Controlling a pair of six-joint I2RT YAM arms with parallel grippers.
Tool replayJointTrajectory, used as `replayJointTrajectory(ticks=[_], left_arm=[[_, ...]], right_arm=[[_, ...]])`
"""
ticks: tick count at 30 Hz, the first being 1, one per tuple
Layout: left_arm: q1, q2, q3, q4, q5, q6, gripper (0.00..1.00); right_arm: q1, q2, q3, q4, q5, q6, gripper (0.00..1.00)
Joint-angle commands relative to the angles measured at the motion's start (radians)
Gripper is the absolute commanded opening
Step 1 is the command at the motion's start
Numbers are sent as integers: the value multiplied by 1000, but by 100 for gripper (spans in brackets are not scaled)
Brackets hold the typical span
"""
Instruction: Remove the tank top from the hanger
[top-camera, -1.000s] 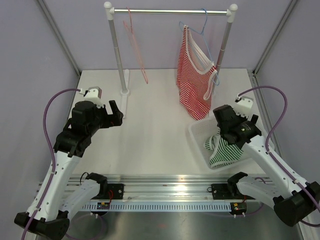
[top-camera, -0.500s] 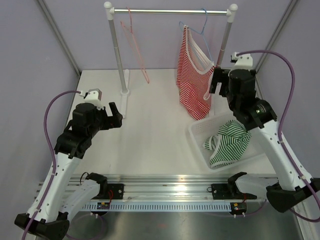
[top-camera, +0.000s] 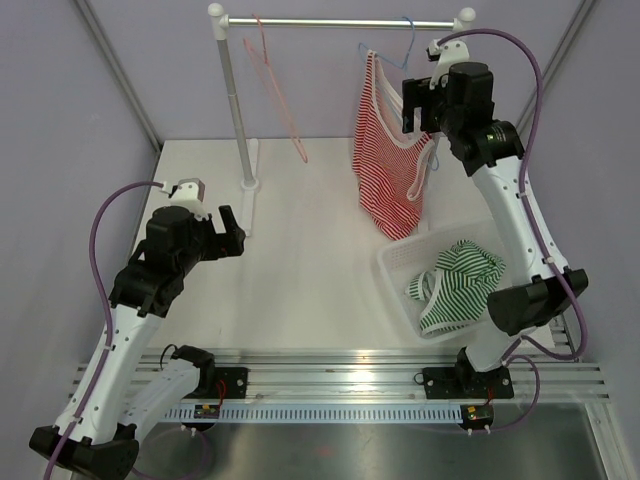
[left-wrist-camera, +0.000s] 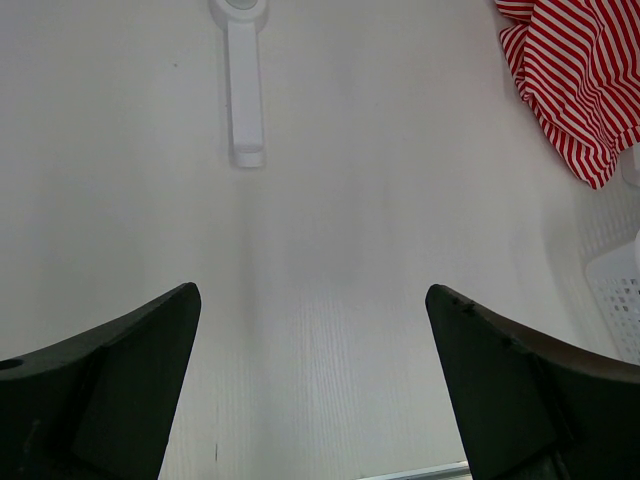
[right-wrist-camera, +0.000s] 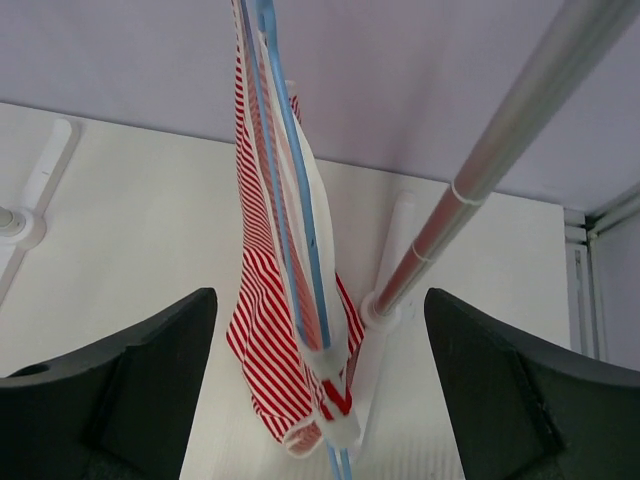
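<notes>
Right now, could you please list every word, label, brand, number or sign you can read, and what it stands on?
No text can be read in any view.
The red-and-white striped tank top, blue hanger and white basket carry no visible print.
The small boards on the front rail have marks too small to read.

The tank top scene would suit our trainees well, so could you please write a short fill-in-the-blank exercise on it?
1. The red-and-white striped tank top hangs on a hanger whose colour is ____.
2. The white basket holds a garment striped white and ____.
3. The right gripper is up beside the tank top, and its jaws are ____.
4. The bare hanger further left on the rail is ____.

Missing words: blue; green; open; pink
</notes>
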Motion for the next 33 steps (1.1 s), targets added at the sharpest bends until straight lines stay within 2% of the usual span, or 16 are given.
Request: replayJointTrajectory(ticks=[1, 4, 5, 8, 11, 12, 13, 14, 20, 26, 33], left_arm=[[-3, -1, -6, 49, 9, 22, 99], [-3, 1, -6, 47, 12, 22, 99], [-3, -1, -6, 47, 12, 22, 99], [-1, 2, -6, 49, 18, 24, 99], [0, 5, -6, 49, 21, 24, 99], [0, 7, -6, 49, 24, 24, 99], [0, 7, -8, 50, 26, 24, 99], [0, 7, -8, 49, 29, 22, 99], [6, 8, -8, 50, 38, 22, 99], [9, 8, -8, 50, 41, 22, 99], [12, 11, 1, 54, 38, 21, 99]], right_arm=[[-31, 79, 148, -43, -142, -57, 91], [-48, 181, 271, -104, -199, -57, 73], [-48, 216, 312, -113, -210, -57, 61], [-48, 251, 356, -132, -248, -50, 46], [-47, 262, 365, -122, -293, -37, 26], [-48, 264, 369, -124, -300, -33, 14], [-48, 268, 374, -122, -305, -31, 10], [-48, 267, 376, -119, -320, -28, 1], [-48, 239, 392, -87, -383, 28, 0], [-48, 230, 472, -90, -446, 168, 0], [-43, 169, 436, -104, -504, 280, 0]])
